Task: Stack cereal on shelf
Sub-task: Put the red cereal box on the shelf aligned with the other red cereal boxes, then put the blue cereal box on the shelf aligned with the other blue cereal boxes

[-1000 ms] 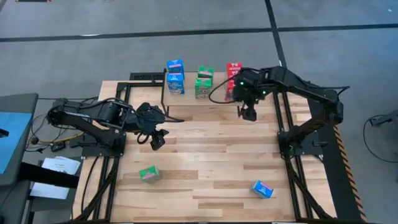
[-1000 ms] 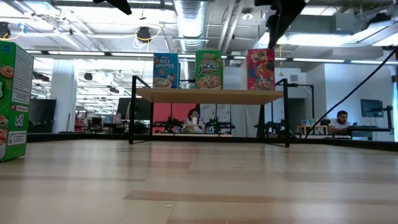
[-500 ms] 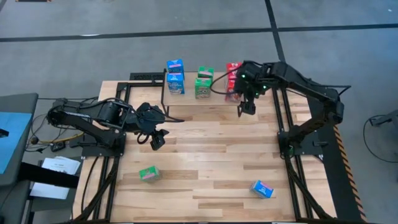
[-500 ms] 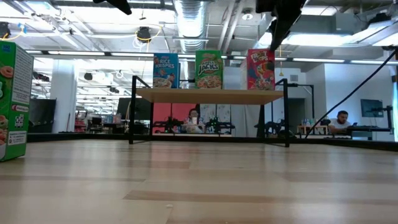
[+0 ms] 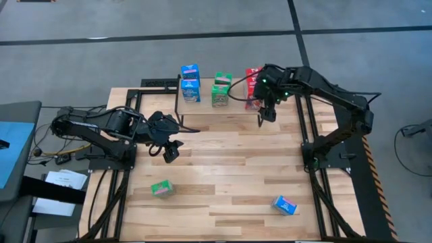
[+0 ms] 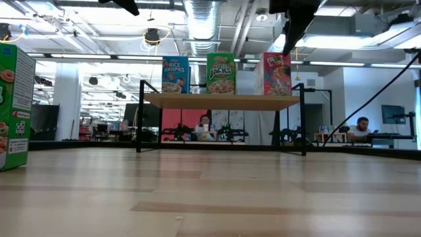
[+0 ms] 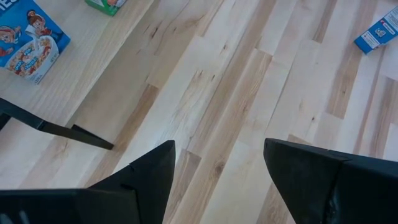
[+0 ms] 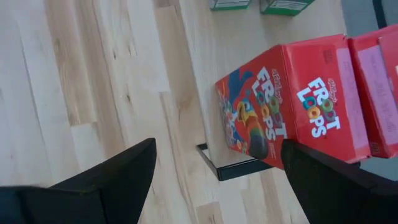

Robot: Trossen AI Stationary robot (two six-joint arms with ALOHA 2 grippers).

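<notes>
Left end effector [image 5: 171, 150] seen hovering over the left part of the desk [image 5: 229, 175], fingers parted with nothing between them, a green box [image 5: 160, 188] lying on the planks nearer the front edge. Further right, on the shelf [image 6: 223, 101] at the back of the desk: blue boxes [image 5: 190, 82], then green boxes [image 5: 221, 90], then red boxes [image 5: 253, 84] in rows. Right end effector [image 5: 265, 115] found just in front of the red boxes, spread wide and released, gripping nothing; one more blue box [image 5: 284, 204] lying at the front right of the desk.
</notes>
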